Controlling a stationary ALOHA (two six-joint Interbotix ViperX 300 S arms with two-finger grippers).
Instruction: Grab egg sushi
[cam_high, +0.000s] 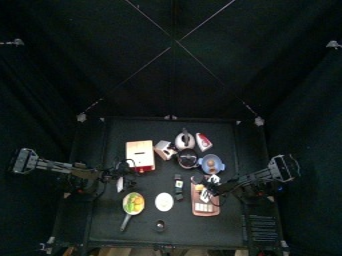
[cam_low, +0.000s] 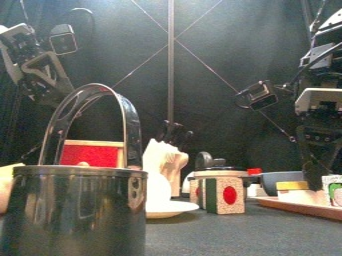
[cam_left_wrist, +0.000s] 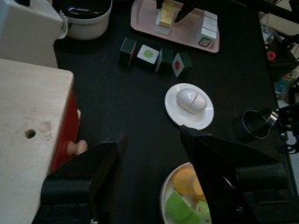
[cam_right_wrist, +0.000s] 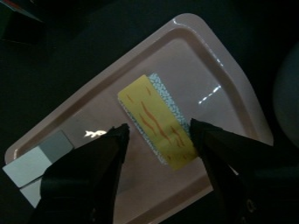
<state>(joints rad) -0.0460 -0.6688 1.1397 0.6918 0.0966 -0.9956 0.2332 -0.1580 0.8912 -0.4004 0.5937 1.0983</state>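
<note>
The egg sushi (cam_right_wrist: 156, 119), a yellow slab with a strip of white rice along one side, lies flat on a pink tray (cam_right_wrist: 222, 66). My right gripper (cam_right_wrist: 159, 133) hovers directly above it, open, one jaw on each side of the sushi and nothing held. From above, the right gripper (cam_high: 213, 187) is over the tray (cam_high: 203, 208) at the table's front right. Open and holding nothing, my left gripper (cam_left_wrist: 158, 166) hangs above the table's front left, and this left gripper (cam_high: 118, 180) is well away from the tray.
A white plate (cam_left_wrist: 170, 94) with a pale round item sits mid-table, near a pan (cam_left_wrist: 184, 198) of yellow and green pieces. Some small boxes (cam_left_wrist: 147, 54), a white pot (cam_left_wrist: 82, 13), a pale box (cam_left_wrist: 30, 114) and a metal pot (cam_low: 80, 205) stand around.
</note>
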